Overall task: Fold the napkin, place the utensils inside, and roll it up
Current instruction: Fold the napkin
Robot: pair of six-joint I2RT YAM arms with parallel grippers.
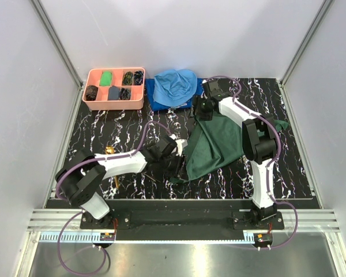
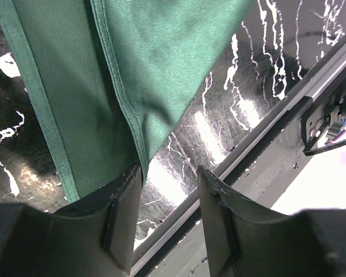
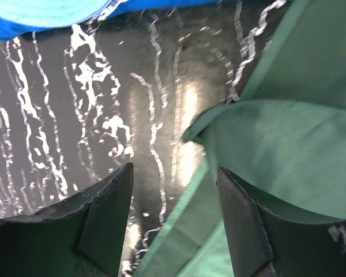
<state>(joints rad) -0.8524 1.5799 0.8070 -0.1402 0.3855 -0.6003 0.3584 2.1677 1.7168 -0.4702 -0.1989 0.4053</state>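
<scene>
The left gripper (image 2: 168, 171) is spread, the napkin (image 2: 104, 75) seen just ahead of its left finger. The right gripper (image 3: 174, 173) is likewise spread, napkin cloth lying between its fingers.

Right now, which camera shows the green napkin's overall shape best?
Top external. It shows nearly the whole outline of the napkin, rumpled and partly folded over on the table. The left wrist view shows only hemmed edges and one hanging corner. The right wrist view shows only a curled corner, close up.
</scene>
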